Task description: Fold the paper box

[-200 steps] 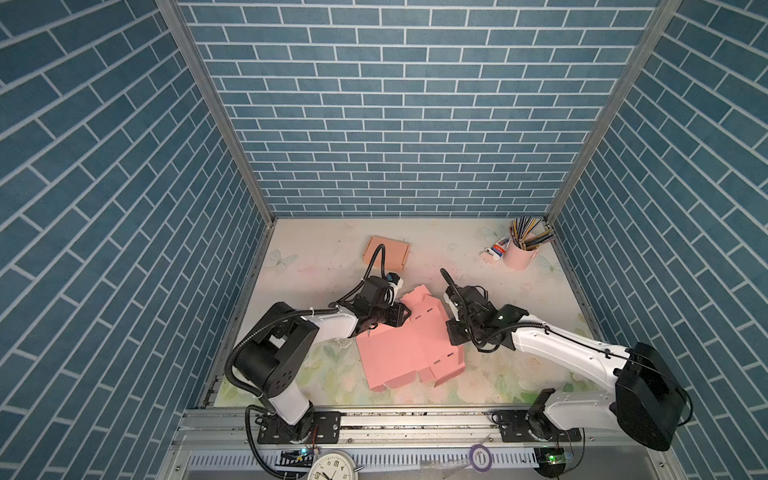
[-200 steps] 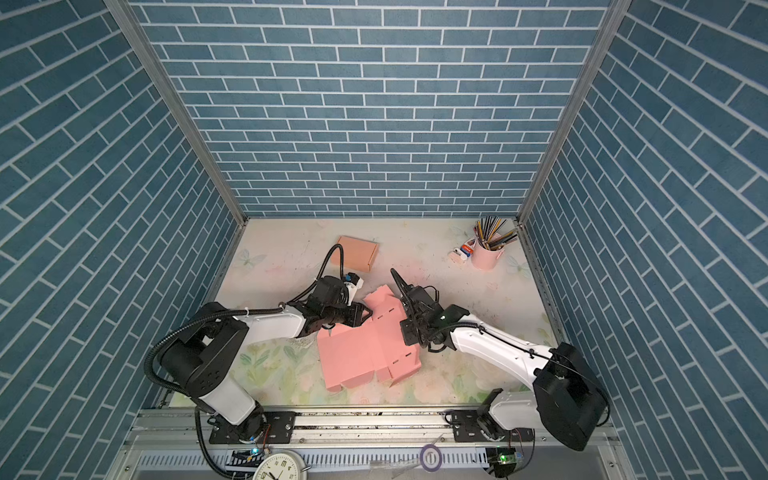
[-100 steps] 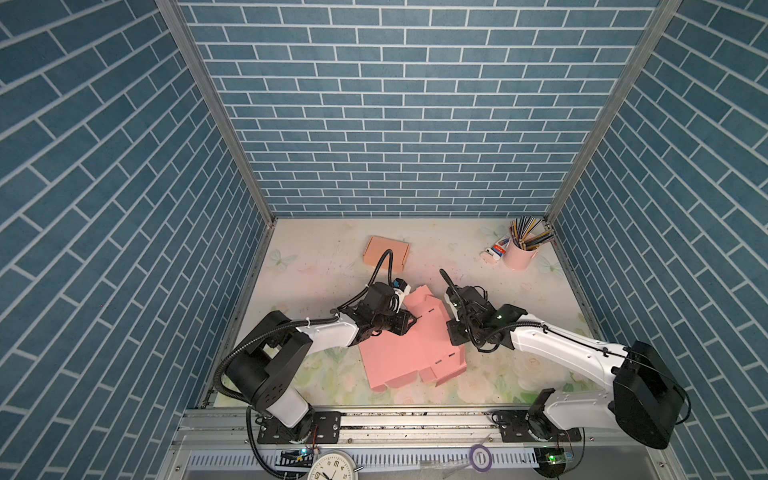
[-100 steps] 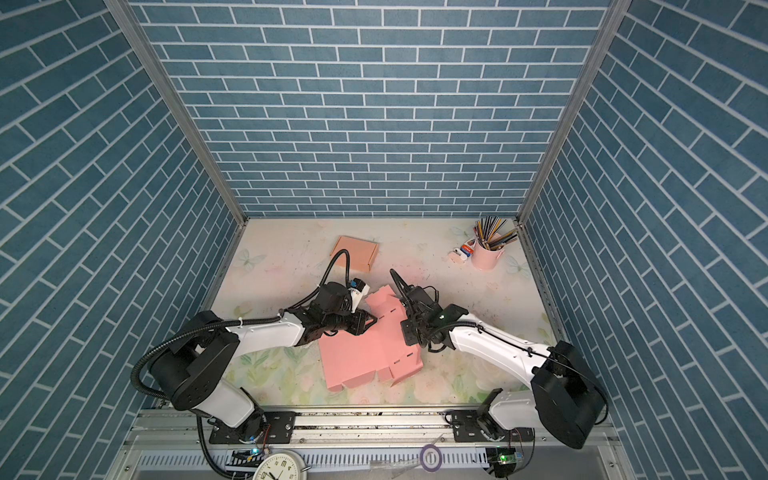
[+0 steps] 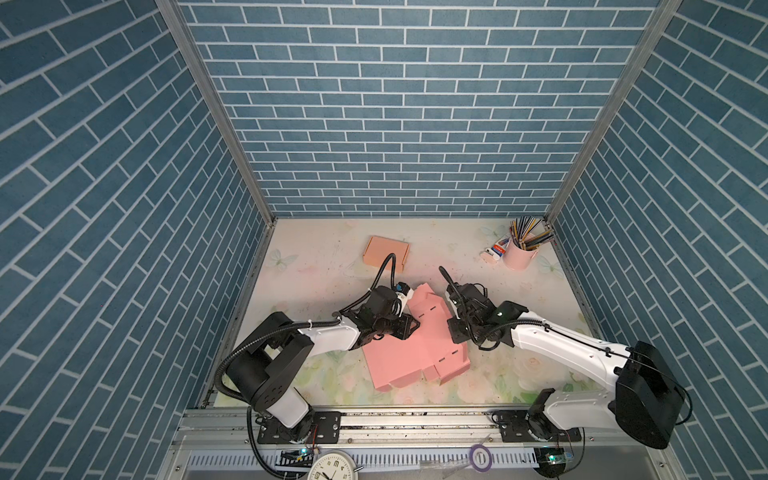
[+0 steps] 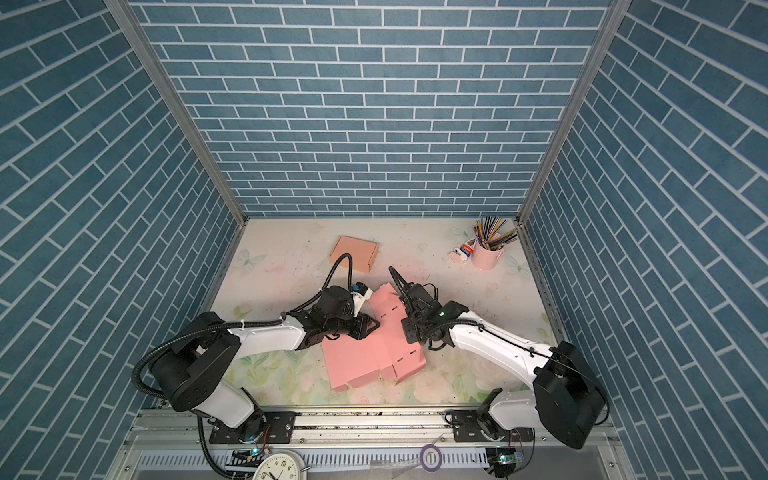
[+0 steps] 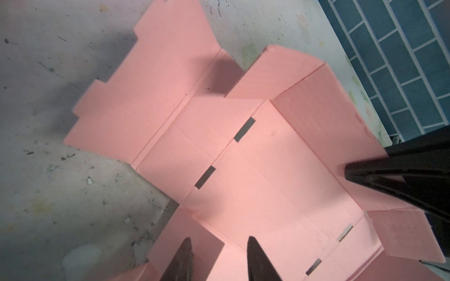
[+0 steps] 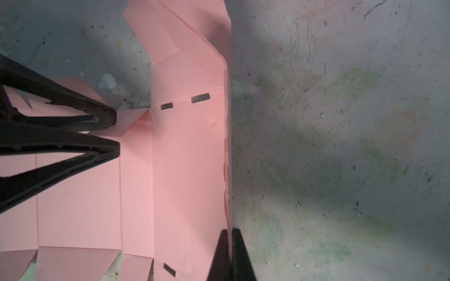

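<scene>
Risk: side wall (image 8: 190, 158) of paper box (image 5: 395, 357), pinched by right gripper (image 8: 230, 233), could be torn or buckled if corner flap (image 8: 130, 122) is shoved by half-spread left gripper (image 7: 219, 239).

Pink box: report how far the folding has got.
Done: creases only; the box lies mostly flat, no wall locked. In hand: the right gripper is shut on one side panel's edge, holding it up; the left gripper is open astride a corner flap. Left: the other walls, tabs into slots, the lid.
</scene>
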You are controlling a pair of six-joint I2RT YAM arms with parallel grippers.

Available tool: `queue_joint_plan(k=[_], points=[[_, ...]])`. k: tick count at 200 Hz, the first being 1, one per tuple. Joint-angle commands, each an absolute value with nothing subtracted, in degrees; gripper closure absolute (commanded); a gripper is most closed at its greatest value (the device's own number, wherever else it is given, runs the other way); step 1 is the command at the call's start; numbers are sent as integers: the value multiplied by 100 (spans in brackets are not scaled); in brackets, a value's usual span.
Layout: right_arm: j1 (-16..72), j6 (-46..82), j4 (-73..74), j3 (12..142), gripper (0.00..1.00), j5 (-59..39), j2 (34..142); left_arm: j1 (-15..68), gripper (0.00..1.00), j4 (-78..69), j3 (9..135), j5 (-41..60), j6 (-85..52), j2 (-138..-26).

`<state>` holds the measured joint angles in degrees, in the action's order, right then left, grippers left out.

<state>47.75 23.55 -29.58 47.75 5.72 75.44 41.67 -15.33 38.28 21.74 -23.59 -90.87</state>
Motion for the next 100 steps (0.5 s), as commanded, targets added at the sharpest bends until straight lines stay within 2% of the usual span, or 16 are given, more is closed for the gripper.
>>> queue_joint_plan(k=[1, 48, 100], points=[[4800, 2252, -3194, 4885, 100, 889, 7469, 4194, 60, -1628, 3733, 2178, -2384, -8913], [4834, 2080, -3370, 4872, 100, 1167, 7360, 3934, 58, -1625, 3693, 2332, -2466, -8596], [5275, 1866, -3695, 5228, 100, 1867, 7626, 3068, 58, -1835, 3837, 2876, -2665, -8485]])
